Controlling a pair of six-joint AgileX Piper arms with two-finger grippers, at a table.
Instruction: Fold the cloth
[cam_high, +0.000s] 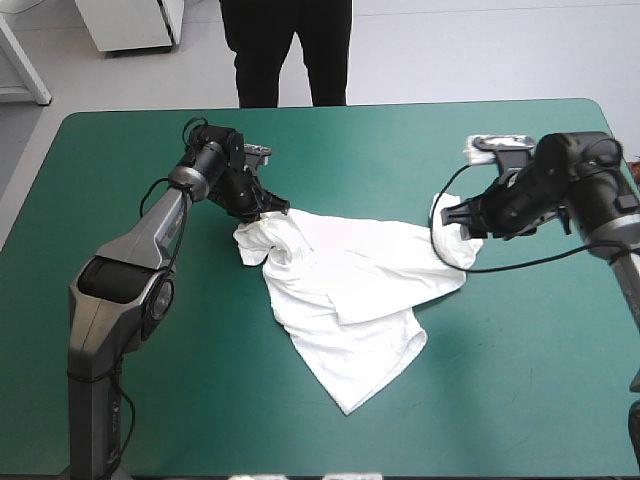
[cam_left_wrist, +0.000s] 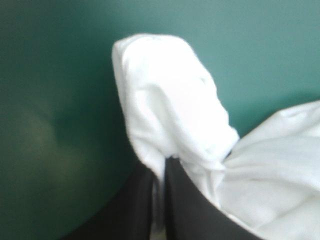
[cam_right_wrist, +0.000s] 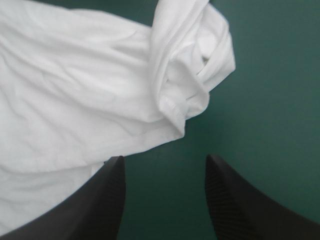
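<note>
The white T-shirt (cam_high: 350, 290) lies loosely spread across the middle of the teal-green table, one corner trailing toward the near edge. My left gripper (cam_high: 268, 210) is shut on the T-shirt's far left corner; in the left wrist view a white fold (cam_left_wrist: 170, 115) sticks out past the nearly closed black fingers (cam_left_wrist: 192, 210). My right gripper (cam_high: 468, 222) hovers at the shirt's right end, open. In the right wrist view its fingers (cam_right_wrist: 112, 192) stand apart just short of a bunched sleeve (cam_right_wrist: 192, 75), with bare cover between them.
Bare teal-green cover (cam_high: 520, 400) surrounds the shirt on all sides. A black cable loop (cam_high: 500, 265) hangs from the right arm by the gripper, above the shirt's right end.
</note>
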